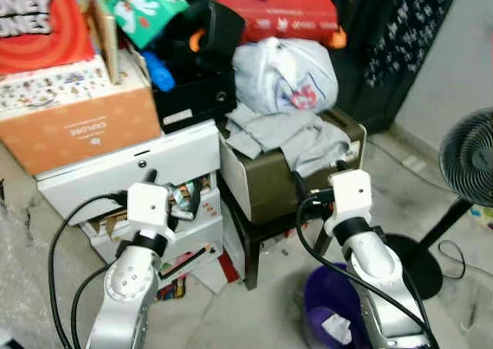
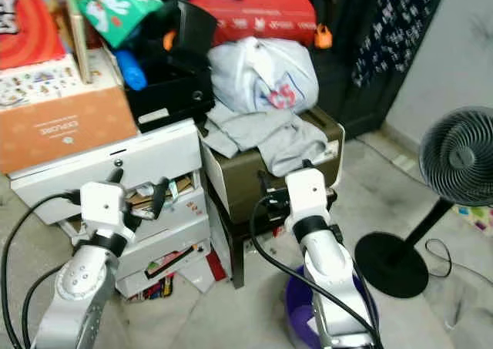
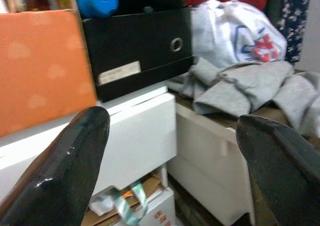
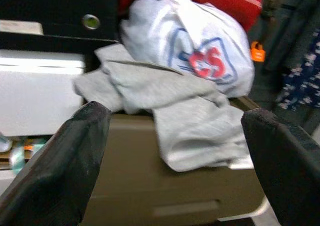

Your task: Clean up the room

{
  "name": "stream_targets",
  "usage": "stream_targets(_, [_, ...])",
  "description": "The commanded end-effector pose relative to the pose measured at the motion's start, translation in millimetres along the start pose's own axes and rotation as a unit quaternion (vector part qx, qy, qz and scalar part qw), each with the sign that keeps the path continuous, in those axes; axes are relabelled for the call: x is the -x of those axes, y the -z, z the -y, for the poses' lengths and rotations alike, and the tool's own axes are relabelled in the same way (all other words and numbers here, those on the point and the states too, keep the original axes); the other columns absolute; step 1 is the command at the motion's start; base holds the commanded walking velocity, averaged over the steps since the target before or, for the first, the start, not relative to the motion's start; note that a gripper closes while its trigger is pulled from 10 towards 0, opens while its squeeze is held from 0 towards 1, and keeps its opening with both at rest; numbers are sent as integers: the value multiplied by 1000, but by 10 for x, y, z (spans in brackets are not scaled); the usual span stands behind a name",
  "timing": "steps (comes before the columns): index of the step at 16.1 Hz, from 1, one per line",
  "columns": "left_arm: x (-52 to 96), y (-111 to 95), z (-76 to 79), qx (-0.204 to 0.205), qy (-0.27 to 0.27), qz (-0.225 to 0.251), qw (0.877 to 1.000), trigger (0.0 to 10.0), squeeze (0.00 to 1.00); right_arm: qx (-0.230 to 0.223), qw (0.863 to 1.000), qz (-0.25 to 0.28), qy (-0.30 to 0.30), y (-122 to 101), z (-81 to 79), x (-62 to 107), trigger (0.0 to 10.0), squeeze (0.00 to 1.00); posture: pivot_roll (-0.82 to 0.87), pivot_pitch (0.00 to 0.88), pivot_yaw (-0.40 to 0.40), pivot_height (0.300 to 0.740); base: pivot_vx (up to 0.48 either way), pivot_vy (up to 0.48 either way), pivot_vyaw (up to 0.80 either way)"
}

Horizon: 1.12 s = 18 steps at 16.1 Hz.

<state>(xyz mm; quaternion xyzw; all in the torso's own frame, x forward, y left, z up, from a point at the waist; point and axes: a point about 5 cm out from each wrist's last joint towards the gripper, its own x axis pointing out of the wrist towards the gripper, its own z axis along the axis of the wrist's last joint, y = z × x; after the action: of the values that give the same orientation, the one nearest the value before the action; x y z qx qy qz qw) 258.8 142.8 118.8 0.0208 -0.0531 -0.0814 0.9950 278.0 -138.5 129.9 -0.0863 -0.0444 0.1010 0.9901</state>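
A crumpled grey garment [image 1: 293,137] lies on top of an olive box [image 1: 266,183] and hangs over its front edge. Behind it sits a white plastic bag [image 1: 286,73] with red and blue print. My right gripper [image 1: 317,173] is open just in front of the olive box, below the garment [image 4: 165,101]; its fingers [image 4: 55,171] hold nothing. My left gripper [image 1: 173,189] is open in front of the white drawer unit [image 1: 166,158], level with an open drawer stuffed with papers. Through the left wrist view the fingers [image 3: 60,171] frame the white drawer front [image 3: 140,136].
An orange cardboard box [image 1: 77,125] and a black box [image 1: 192,98] rest on the drawer unit, with more boxes stacked behind. A purple bin [image 1: 327,303] holding crumpled paper stands on the floor by my right arm. A black pedestal fan [image 1: 470,156] stands at the right.
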Motion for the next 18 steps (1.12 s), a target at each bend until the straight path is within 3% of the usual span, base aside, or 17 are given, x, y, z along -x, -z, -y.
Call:
stream_targets(1, [-22,-17,41,-3,8,0,1000,10000,0,1,1000,-5,7,6,33,2,10000,0,-122,37,-15,740,0,0,0])
stream_targets(9, [-51,-17,44,4,11,2,1000,10000,0,4,1000,-3,5,4,16,-19,10000,0,-120,26,-15,740,0,0,660])
stream_targets(15, [-18,2,-9,-8,19,-2,1000,10000,0,4,1000,-3,6,15,19,-57,10000,0,-106,8,-14,740,0,0,0])
stream_targets(18, [144,49,-37,-18,17,-13,1000,10000,0,7,1000,-5,6,38,15,-29,10000,0,-93,6,-16,740,0,0,0])
